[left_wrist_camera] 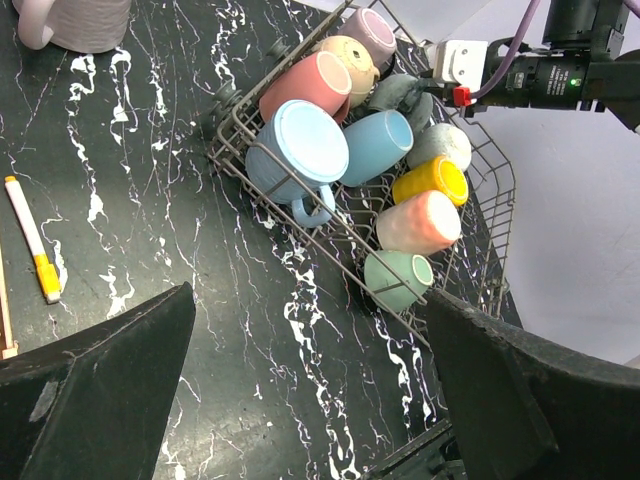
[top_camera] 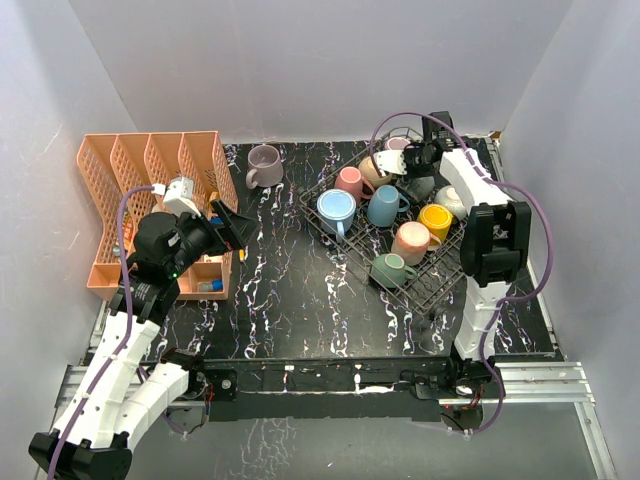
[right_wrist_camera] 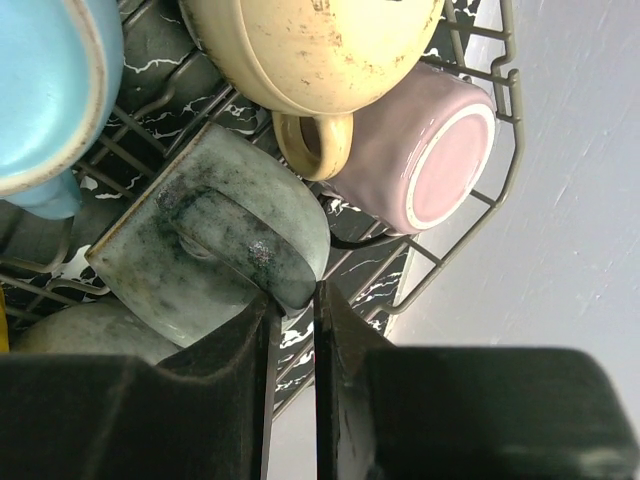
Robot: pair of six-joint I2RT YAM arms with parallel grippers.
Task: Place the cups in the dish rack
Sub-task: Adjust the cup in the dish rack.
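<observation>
Cups filled the rack on the marbled table, a mauve cup outside near the organiser; right gripper pinched the handle of a grey cup there, left gripper gaped, white walls around.

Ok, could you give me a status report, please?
Left gripper open, empty. Right gripper shut on handle of mottled grey-green ceramic mug, inside dark wire dish rack. Mauve ceramic mug on table.
</observation>
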